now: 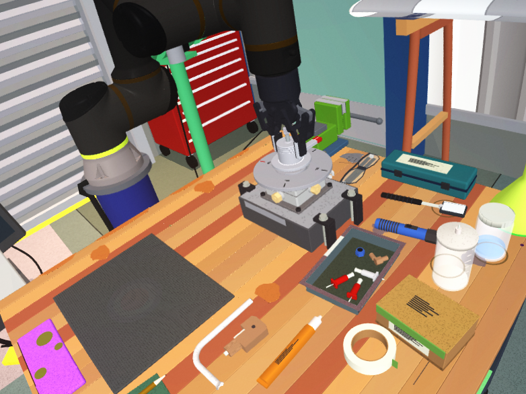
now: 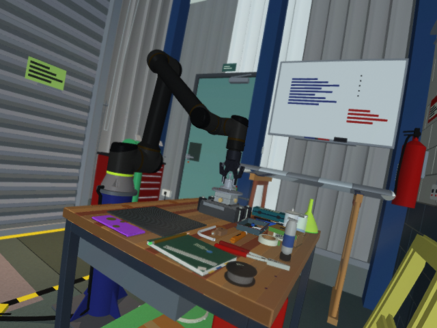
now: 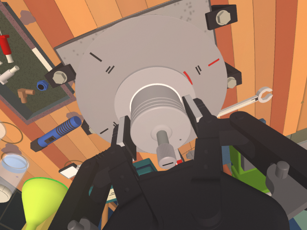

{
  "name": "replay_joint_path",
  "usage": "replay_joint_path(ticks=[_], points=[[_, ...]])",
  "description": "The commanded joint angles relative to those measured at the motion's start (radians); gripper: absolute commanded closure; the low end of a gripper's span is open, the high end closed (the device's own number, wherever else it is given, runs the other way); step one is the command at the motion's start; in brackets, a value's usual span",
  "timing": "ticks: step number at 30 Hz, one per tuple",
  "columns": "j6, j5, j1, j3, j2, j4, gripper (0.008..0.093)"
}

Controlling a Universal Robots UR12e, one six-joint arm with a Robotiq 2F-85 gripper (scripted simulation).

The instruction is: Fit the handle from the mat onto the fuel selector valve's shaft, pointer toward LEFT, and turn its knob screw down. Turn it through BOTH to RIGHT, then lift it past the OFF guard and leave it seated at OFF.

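The handle's red-tipped pointer point(image 1: 316, 140) is mostly hidden behind my fingers. The grey ribbed handle hub point(image 3: 158, 116) point(image 1: 288, 152) sits on the shaft at the centre of the valve's round dial plate point(image 1: 293, 172) point(image 3: 151, 79). Its knurled knob screw point(image 3: 166, 155) stands up from the hub top. My gripper point(image 3: 158, 121) point(image 1: 289, 142) point(image 2: 230, 176) reaches down over the hub with a finger on either side of it, closed in and gripping it. The valve sits on a grey clamped base point(image 1: 297, 204). The dark mat point(image 1: 140, 305) lies empty at the near left.
Black clamps with bolts point(image 1: 354, 204) stand at the base corners. A parts tray point(image 1: 354, 269) lies right of the base, a blue tool point(image 1: 403, 229) and jars point(image 1: 454, 254) beyond. A green vise point(image 1: 333, 114) stands behind the valve. A wrench point(image 3: 247, 100) lies beside the dial.
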Motion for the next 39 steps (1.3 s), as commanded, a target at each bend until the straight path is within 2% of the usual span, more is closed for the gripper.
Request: replay_joint_path(ticks=[1, 25, 39], points=[[0.000, 0.000, 0.000, -0.001, 0.000, 0.000, 0.0454], [0.000, 0.000, 0.000, -0.001, 0.000, 0.000, 0.0934], [0.001, 0.000, 0.000, -0.001, 0.000, 0.000, 0.0934]])
